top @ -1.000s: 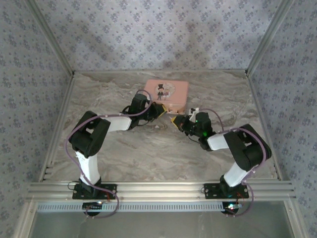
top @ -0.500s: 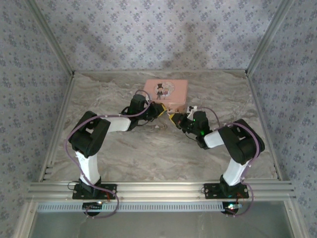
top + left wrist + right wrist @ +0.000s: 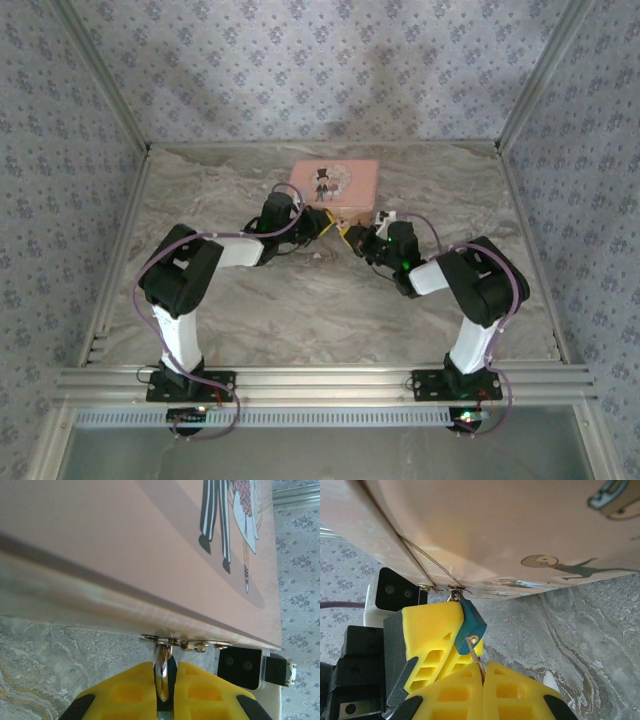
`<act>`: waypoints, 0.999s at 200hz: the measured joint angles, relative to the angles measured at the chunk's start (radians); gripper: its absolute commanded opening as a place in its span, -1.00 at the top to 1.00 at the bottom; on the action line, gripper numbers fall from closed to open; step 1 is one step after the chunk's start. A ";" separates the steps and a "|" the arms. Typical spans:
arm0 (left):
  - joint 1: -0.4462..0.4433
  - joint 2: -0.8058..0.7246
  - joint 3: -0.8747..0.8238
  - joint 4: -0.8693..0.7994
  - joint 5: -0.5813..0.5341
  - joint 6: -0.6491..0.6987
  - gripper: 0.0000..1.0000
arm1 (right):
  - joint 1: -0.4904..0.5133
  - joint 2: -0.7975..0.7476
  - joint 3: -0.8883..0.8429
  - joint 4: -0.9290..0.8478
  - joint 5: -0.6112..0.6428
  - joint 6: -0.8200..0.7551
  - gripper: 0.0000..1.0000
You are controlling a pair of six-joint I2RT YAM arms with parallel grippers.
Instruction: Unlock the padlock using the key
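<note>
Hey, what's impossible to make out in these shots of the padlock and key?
1. Right wrist view: head of the key, buried in the right hand; depth in the padlock unclear.
2. Left wrist view: padlock body, hidden inside the left hand.
3. Top view: padlock and key, too small, covered by both hands beside the tin.

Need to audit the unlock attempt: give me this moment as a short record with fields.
padlock: dark blue, hanging from the clasp on the pink tin
left gripper: shut on the padlock
right gripper: shut on the key
key position: tip at the keyhole; cannot tell how deep it sits or whether it has turned
lock state: not visibly opened
</note>
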 measured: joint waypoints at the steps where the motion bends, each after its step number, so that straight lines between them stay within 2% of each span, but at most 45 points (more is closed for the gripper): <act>1: 0.000 0.000 0.000 0.000 0.000 0.000 1.00 | 0.000 0.000 0.001 0.000 0.000 0.000 1.00; 200: 0.006 0.000 -0.021 0.065 0.004 -0.034 1.00 | 0.016 0.013 0.016 0.000 0.010 0.008 1.00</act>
